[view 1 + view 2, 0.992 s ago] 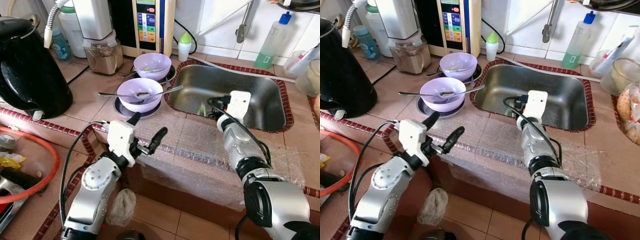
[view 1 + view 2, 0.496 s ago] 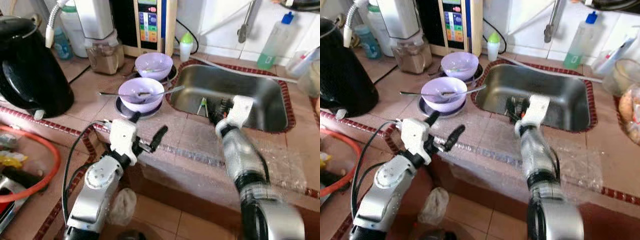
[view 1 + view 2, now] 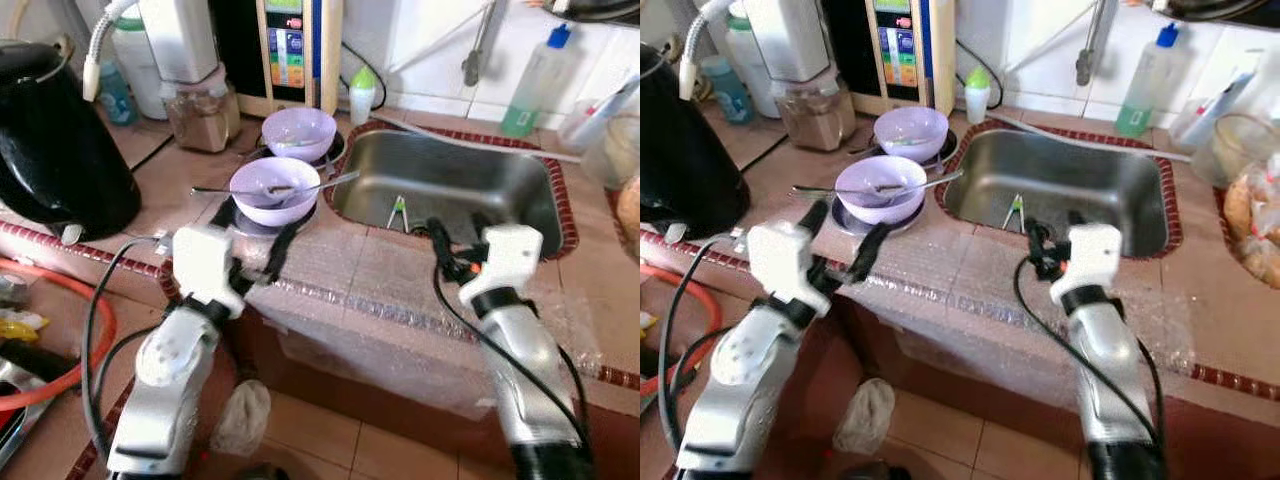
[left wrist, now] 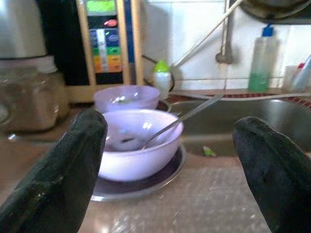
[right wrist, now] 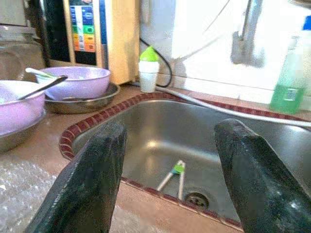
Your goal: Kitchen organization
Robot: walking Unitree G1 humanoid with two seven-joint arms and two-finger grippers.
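A lilac bowl [image 3: 272,188] with two spoons [image 3: 330,183] across it sits on a steel plate near the counter's front. A second lilac bowl [image 3: 298,132] stands behind it. My left gripper [image 3: 848,228] hovers open just in front of the near bowl [image 4: 138,141], level with it. To the right is the steel sink [image 3: 500,180], with a green-and-white utensil [image 3: 397,212] lying on its floor. My right gripper [image 3: 457,235] is open over the sink's front rim, pointing at the utensil [image 5: 172,174].
A black kettle [image 3: 60,130] stands at the left, a blender jar [image 3: 197,110] and a water purifier [image 3: 290,45] at the back. A green-capped bottle [image 3: 361,92], the faucet [image 3: 480,45] and a soap bottle [image 3: 535,70] line the wall. Bubble wrap [image 3: 400,300] covers the counter's front.
My right gripper has drawn back out of the sink to its front rim, and the utensil lies on the sink floor. The left gripper has risen closer to the near bowl. The camera shifted slightly.
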